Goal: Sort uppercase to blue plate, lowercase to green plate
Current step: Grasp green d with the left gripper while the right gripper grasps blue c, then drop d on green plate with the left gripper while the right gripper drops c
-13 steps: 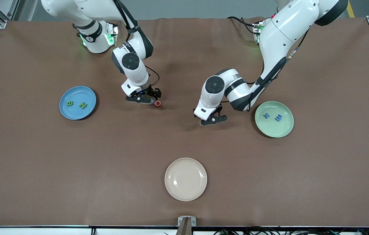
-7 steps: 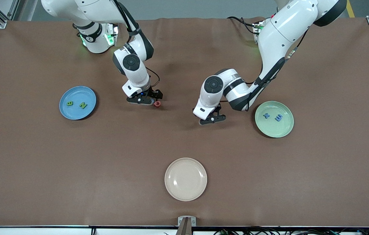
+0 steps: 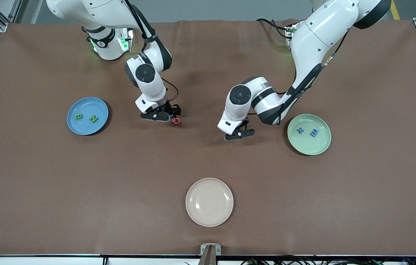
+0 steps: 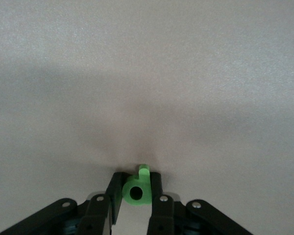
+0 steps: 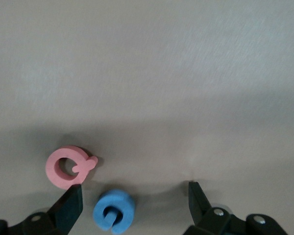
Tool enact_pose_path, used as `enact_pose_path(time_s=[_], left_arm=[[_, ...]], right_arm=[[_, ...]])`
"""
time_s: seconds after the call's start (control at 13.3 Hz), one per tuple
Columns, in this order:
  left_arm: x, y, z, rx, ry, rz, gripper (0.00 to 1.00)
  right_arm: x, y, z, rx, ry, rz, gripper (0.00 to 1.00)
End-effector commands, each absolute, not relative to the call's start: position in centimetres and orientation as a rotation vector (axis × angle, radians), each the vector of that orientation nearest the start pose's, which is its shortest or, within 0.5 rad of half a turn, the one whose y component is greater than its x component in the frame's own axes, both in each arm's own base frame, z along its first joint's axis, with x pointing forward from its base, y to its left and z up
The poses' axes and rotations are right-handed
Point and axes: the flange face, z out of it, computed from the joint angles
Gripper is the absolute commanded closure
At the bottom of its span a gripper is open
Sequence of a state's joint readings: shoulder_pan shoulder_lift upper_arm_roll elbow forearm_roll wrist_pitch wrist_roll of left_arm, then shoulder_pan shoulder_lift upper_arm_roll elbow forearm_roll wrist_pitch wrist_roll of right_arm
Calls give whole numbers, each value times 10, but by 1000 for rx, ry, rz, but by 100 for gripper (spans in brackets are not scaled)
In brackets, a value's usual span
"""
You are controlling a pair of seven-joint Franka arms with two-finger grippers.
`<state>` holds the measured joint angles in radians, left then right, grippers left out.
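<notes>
Green p (image 4: 137,190) clamped in left gripper (image 4: 136,196) — blue G (image 5: 113,210) between right gripper's (image 5: 134,203) spread jaws

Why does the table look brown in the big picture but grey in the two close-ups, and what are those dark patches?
Front view: even overhead light, brown table, soft shadows under both arms. Left wrist view: the cloth looks washed-out grey, with a dim shadow ahead of the left hand gripping a green letter. Right wrist view: same grey cast, shadow band by the pink Q and blue G.
</notes>
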<state>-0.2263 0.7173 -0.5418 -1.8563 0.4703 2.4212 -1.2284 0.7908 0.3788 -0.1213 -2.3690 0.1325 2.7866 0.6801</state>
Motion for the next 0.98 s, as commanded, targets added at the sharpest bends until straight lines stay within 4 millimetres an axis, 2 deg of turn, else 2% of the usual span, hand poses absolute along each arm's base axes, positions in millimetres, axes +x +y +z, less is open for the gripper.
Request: enact_pose_path(time_s=[0.0,0.15,0.3,0.38,0.53,0.68,0.9], left_arm=[[471,-425,173,-3131,-340,45,92],[473,-412,191,-3124,-336,7,92],[478,-387,216,-3097,-330,-29,93],[479,-373,224,-3090,-299,-26,93],[486,-334,244,-3115,-259,-13,93],[490,-294,249,-3131,-221,43,93],[491,-236,247,-3104,-134,89,93]], right_arm=[[413,306,164,-3111,181,-50,5],[409,310,164,-3110,190,-43,5],[407,312,165,-3110,221,-29,5],[406,313,167,-3110,221,-26,5],[401,315,165,-3129,235,18,5],[390,327,164,-3129,242,17,5],[390,327,164,-3129,249,17,7]])
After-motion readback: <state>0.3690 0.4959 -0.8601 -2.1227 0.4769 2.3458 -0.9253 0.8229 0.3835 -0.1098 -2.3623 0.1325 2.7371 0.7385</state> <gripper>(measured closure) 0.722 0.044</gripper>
